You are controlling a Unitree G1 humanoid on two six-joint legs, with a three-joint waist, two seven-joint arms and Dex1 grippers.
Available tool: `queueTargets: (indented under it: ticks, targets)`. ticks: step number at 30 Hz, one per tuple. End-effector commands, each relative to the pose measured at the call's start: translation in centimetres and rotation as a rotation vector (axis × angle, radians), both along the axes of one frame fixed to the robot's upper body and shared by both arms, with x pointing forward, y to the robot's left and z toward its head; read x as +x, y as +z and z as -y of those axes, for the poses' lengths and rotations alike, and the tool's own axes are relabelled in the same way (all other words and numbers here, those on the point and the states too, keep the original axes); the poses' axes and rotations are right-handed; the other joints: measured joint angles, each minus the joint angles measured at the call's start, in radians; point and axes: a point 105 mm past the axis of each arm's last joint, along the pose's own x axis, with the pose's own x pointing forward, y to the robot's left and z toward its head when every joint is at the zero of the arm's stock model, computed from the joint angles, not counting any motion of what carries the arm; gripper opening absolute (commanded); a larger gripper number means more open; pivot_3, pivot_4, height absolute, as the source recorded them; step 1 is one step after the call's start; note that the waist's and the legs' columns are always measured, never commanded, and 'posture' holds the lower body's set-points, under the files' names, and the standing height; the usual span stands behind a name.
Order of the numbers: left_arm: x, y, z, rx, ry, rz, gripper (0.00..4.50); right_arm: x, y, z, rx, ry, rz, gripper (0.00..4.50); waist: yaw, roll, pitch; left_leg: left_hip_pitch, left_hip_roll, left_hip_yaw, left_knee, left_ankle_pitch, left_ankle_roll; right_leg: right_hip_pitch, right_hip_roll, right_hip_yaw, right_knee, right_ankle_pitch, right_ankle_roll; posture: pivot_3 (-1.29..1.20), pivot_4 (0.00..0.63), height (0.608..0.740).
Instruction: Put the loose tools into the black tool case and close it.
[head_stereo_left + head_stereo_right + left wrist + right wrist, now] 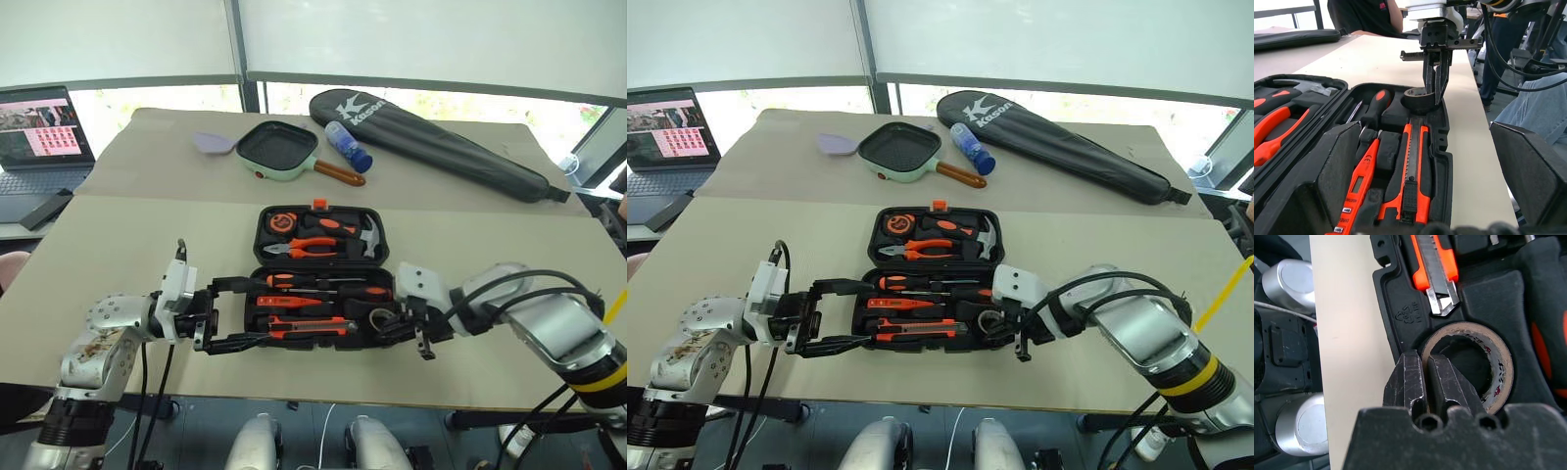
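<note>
- Beige surface, your black tool case lies open at its near edge.
- Right pincer is pinched on the tape roll wall, left pincer spread wide.
- Laptop at left, windows behind.

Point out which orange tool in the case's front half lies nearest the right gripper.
The orange-and-black utility knife, in the front row of the black plastic tool case; its blade tip ends beside the black tape roll that the right gripper pinches.

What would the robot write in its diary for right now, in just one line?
tape roll: in its slot in tool case | right gripper: fingers shut on roll's wall | left gripper: open by case | lid: open
</note>
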Motion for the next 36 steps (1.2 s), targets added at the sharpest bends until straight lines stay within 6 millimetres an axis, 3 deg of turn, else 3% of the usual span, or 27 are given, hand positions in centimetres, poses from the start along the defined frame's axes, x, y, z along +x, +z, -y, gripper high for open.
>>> queueTargets:
  ticks: [1,6,10,12,14,15,17,20,26,27,30,36]
  targets:
    - [0.3,1.0,-0.3,0.001,0.009,0.056,4.5,0.2,0.7,-0.5,0.017,0.002,0.019,1.07,0.0,0.0,0.0,0.0,0.0,0.0,0.0,0.0,0.0,0.0,0.0,0.0,0.0,0.0,0.0,0.0,0.15,0.74]
    - [0.7,1.1,-0.8,0.007,0.061,0.059,4.5,0.3,2.4,-0.7,0.079,0.05,0.035,2.78,-0.003,0.0,0.0,0.0,0.0,0.0,0.0,0.0,0.0,0.0,0.0,0.0,0.0,0.0,0.0,0.0,0.15,0.74]
    - [1.5,1.3,-1.7,-0.002,0.151,0.05,4.5,0.3,4.9,0.2,0.205,0.078,0.035,4.06,-0.003,-0.001,0.0,0.0,0.0,-0.001,0.0,0.0,0.0,0.0,0.0,0.0,0.0,0.0,0.0,0.0,0.15,0.74]
    - [2.8,1.3,-3.2,-0.012,0.282,0.017,4.5,1.2,6.7,1.5,0.307,0.02,0.048,4.06,-0.003,-0.002,0.001,0.0,0.0,-0.001,0.0,0.0,0.0,0.0,0.0,0.0,0.0,0.0,0.0,0.0,0.15,0.74]
    - [4.4,1.0,-5.0,-0.028,0.449,-0.007,4.0,2.7,7.3,3.0,0.372,-0.074,0.08,4.09,-0.003,-0.002,0.001,0.001,0.001,-0.001,0.0,0.0,0.0,0.001,0.0,0.0,0.0,0.0,0.0,0.0,0.15,0.74]
    - [5.1,0.9,-5.8,-0.041,0.522,-0.012,3.81,4.0,7.2,3.8,0.382,-0.131,0.141,3.81,-0.004,-0.002,0.001,0.001,0.001,-0.001,0.0,0.0,0.0,0.001,0.0,0.0,0.0,0.0,0.0,0.0,0.15,0.74]
    - [6.1,0.2,-6.9,-0.024,0.628,-0.023,3.02,6.1,6.2,5.5,0.344,-0.213,0.271,3.29,-0.006,-0.003,0.001,0.001,0.0,-0.001,0.0,0.0,0.0,0.002,0.001,0.0,0.0,0.0,0.0,0.0,0.15,0.74]
    - [7.5,-0.7,-7.7,0.003,0.751,-0.045,1.91,8.4,4.2,6.9,0.279,-0.299,0.409,2.18,-0.006,-0.003,0.001,0.001,0.0,0.001,0.0,0.0,0.0,0.001,0.0,0.0,0.0,0.0,0.0,0.0,0.15,0.74]
    - [9.4,-2.8,-5.7,0.09,0.779,-0.08,0.05,11.5,1.7,5.5,0.253,-0.323,0.557,0.24,-0.01,-0.003,0.001,0.0,-0.001,0.003,0.0,0.001,-0.001,0.0,0.0,0.0,0.002,0.0,0.0,0.0,0.15,0.74]
    - [9.5,-3.0,-4.9,0.091,0.75,-0.086,0.0,11.6,1.2,4.9,0.259,-0.304,0.551,0.01,-0.01,-0.003,0.001,0.0,-0.001,0.003,0.0,0.001,-0.001,0.0,0.0,0.0,0.002,0.0,0.0,0.0,0.15,0.74]
    - [9.5,-3.4,-2.8,0.1,0.672,-0.107,0.0,11.3,0.3,3.0,0.285,-0.251,0.509,0.01,-0.01,-0.003,0.001,0.0,-0.001,0.004,-0.001,0.001,-0.001,0.0,0.0,0.0,0.002,0.001,0.0,0.0,0.15,0.74]
    - [9.4,-4.2,-1.4,0.116,0.615,-0.171,0.0,9.2,-0.7,1.4,0.309,-0.201,0.411,0.01,-0.011,-0.003,0.001,0.001,0.0,0.003,-0.001,0.001,-0.001,0.0,0.001,0.0,0.002,0.001,0.0,0.0,0.15,0.74]
